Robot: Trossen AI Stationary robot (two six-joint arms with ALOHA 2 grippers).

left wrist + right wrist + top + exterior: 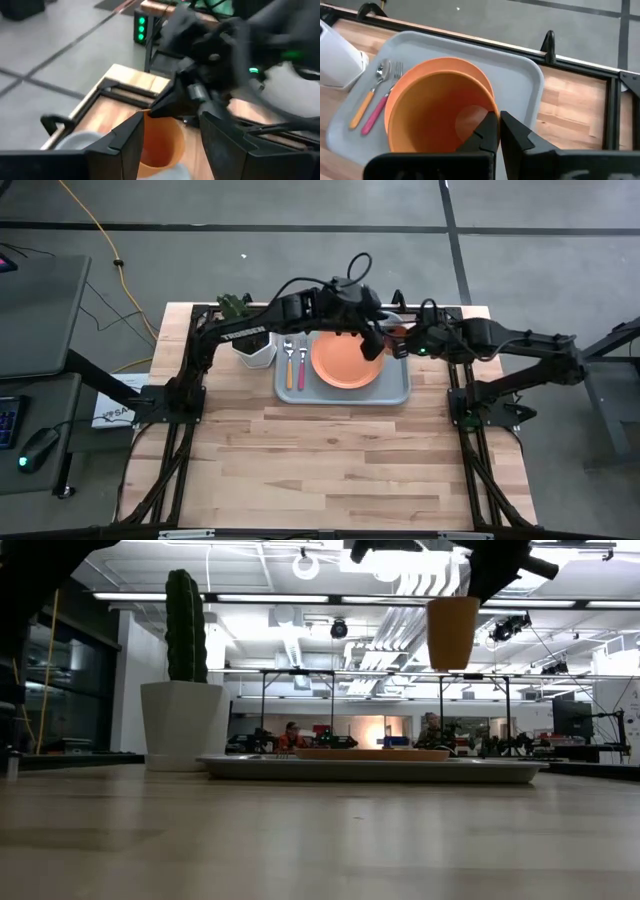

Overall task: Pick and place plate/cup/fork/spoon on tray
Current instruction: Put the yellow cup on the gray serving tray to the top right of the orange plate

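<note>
The pale tray (392, 392) lies at the table's far middle and shows edge-on in the low view (370, 768). On it lie the orange plate (347, 361), the spoon (290, 366) and the pink-handled fork (301, 366). My right gripper (498, 131) is shut on the small orange cup (437, 112), held high over the tray's far right part (452, 632). My left gripper (170, 145) is open; its fingers stand clear of the cup (160, 145). My right gripper pinches the cup's rim wall (491, 116), one finger inside the cup and one outside. It comes from above, and the cup hangs upright below it, lifted clear of the tray (452, 632). My left gripper: its open fingers (127, 142) do not touch the cup.
A white pot (256, 350) with a green cactus (184, 628) stands just left of the tray. Both arms cross above the tray's far side. Bare wood (330, 460) spreads over the table's near half. People show in the room far behind the table.
</note>
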